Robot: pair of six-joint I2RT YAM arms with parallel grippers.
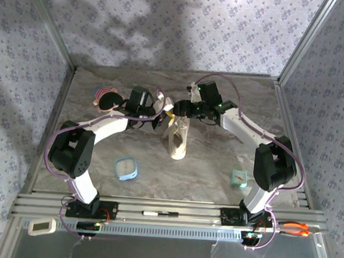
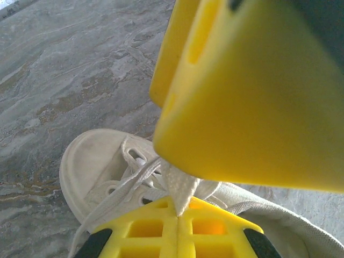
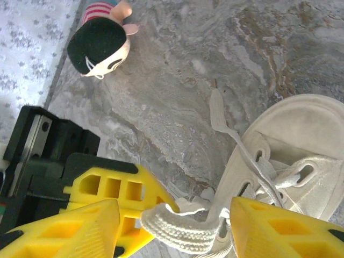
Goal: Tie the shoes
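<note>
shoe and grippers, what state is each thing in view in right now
cream-beige low-top shoe: upright on its sole, untied
flat pale laces: loose, one end lying on the table
left gripper: shut on a lace
right gripper: open around a lace
dark-haired plush doll: lying on the table

One cream shoe (image 1: 178,142), one plush doll (image 1: 108,99), two small clocks (image 1: 126,168) (image 1: 238,178), two robot arms (image 1: 80,152) (image 1: 266,161)

Your tabletop (image 1: 217,161) carries the shoe (image 1: 179,142) at centre, a plush toy (image 1: 108,99) far-left, a blue object (image 1: 126,168) near-left, a green object (image 1: 238,178) near-right.
</note>
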